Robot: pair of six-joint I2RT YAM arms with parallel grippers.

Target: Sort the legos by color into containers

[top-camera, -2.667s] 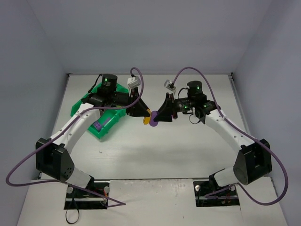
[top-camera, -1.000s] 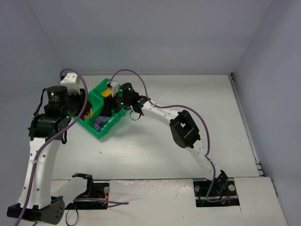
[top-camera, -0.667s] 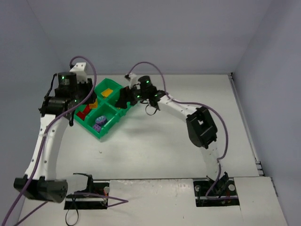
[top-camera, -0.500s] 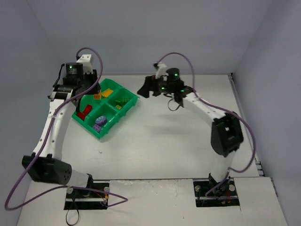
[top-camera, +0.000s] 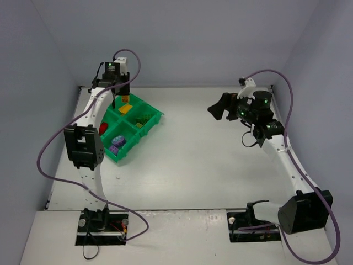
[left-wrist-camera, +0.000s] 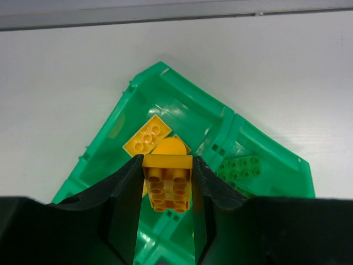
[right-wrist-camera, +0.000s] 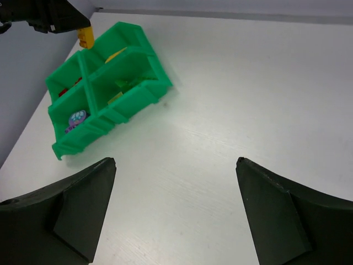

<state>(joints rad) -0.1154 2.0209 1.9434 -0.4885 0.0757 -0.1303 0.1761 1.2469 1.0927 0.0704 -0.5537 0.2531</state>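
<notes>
- the left gripper (left-wrist-camera: 167, 182) is clamped on a yellow lego (left-wrist-camera: 167, 193), with one finger pressing on each side, so the brick hangs straight down and cannot turn.
- it holds this brick above the far compartment of the green tray (left-wrist-camera: 190, 94), not inside it. in the right wrist view the brick is higher than the tray walls.
- i think this compartment is chosen for its colour: a flat yellow brick (left-wrist-camera: 146, 138) and a rounded yellow piece (left-wrist-camera: 170, 146) already lie there.
- the next compartment holds a green brick (left-wrist-camera: 241, 168), and the nearer ones hold a purple brick (right-wrist-camera: 76, 118) and a red one (top-camera: 103, 128). so each colour seems to have its own place.
- the right gripper (right-wrist-camera: 176, 204) is spread wide with nothing in it. it is far from the tray, over the right side of the worktop (top-camera: 209, 160), probably to leave room for the left arm.
- i see no loose legos on the worktop, so the sorting looks nearly finished.
- the next move, in my judgement, is to lower a little and let go. the risk is that the brick bounces over the thin wall into the green side.
</notes>
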